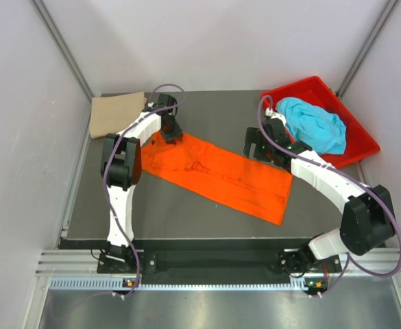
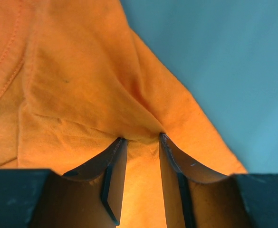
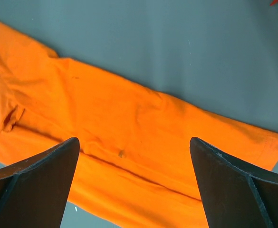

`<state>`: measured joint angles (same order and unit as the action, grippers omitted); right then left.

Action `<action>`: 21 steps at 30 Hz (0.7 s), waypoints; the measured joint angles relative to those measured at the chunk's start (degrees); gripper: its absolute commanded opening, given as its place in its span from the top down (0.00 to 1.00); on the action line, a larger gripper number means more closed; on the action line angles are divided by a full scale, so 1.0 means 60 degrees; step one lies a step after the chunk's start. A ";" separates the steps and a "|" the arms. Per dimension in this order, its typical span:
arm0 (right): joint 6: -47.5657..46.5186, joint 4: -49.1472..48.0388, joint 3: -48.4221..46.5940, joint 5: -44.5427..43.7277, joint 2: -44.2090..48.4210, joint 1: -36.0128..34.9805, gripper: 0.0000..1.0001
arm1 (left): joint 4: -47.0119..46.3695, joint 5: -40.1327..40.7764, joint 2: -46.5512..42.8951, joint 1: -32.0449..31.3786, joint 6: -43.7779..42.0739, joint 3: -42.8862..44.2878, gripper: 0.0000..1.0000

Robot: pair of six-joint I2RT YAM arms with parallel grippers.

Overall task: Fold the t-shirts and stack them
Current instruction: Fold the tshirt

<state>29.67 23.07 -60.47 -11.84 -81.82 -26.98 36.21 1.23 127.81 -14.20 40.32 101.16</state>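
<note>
Tabletop (image 1: 207, 110): L gripper (image 2: 141, 140) part open at orange tee (image 1: 221, 175), R gripper (image 3: 134, 142) prob. hovering.

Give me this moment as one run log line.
left gripper: jaws part open at orange t-shirt | right gripper: jaws open over it | tan t-shirt: far-left corner | turquoise t-shirt: in red bin

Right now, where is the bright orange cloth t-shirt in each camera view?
Top external: bright orange cloth t-shirt, a diagonal strip across the centre.
Left wrist: fills the left and middle, under the part-open left pincer.
Right wrist: band across the middle, under the open right pincer.
Shared landmark: the dark grey tabletop bordering the shirt's edge.
</note>
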 measured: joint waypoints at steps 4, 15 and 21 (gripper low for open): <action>0.0117 -0.0047 0.0000 -0.0007 0.0036 0.0000 0.00 | -0.0339 -0.0273 0.0827 -0.0007 -0.0004 0.1231 0.60; 0.0160 -0.0138 0.0000 -0.0124 0.0608 0.0000 0.00 | -0.4211 -0.2379 0.3672 -0.0022 0.0594 0.4295 0.56; 0.0058 -0.0084 -0.0051 -0.0138 0.0616 0.0000 0.00 | -0.6331 -0.3297 0.4670 -0.0142 0.1089 0.4991 0.55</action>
<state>30.02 22.57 -60.77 -12.67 -78.13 -26.98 -1.78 -18.55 155.83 -15.05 46.85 131.11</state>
